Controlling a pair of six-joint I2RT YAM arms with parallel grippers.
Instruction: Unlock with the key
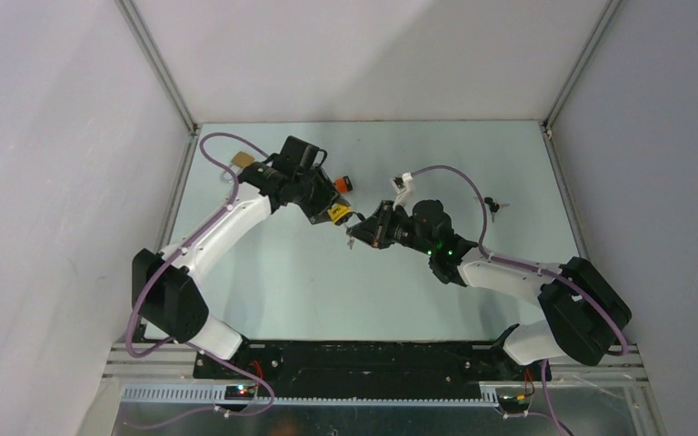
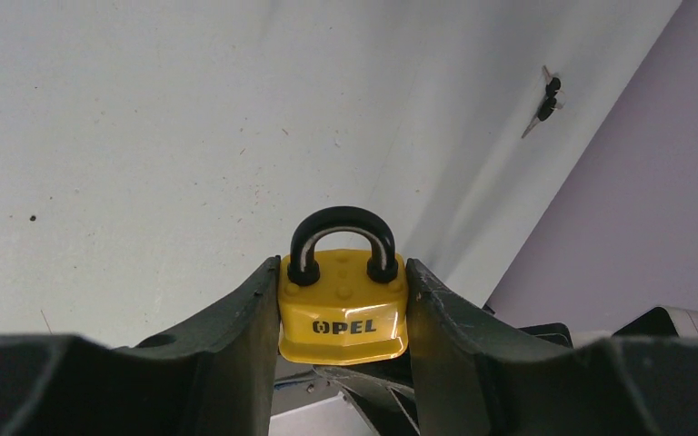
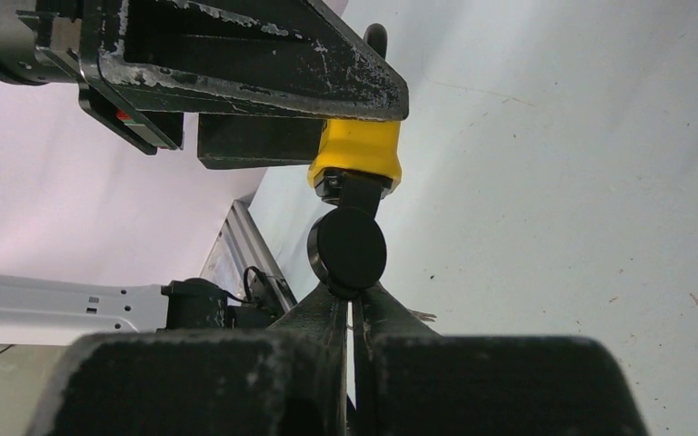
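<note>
Over table [image 1: 327,291] middle, your left gripper [image 2: 344,272] clamps padlock [image 2: 344,313] sides, keyhole toward right gripper [image 3: 353,295], which pinches key [image 3: 347,247] head, blade seemingly seated; clamp braces body against twist.

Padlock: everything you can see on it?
The padlock has a glossy yellow body, apparently plastic-covered, with black OPEL lettering and raised studs on its face. Its black-sleeved shackle looks closed, both legs seated. The left gripper clamps the body by its sides, apparently clear of the table. A key with a round black head sits at its underside, apparently in the keyway, pinched by the shut right gripper.
</note>
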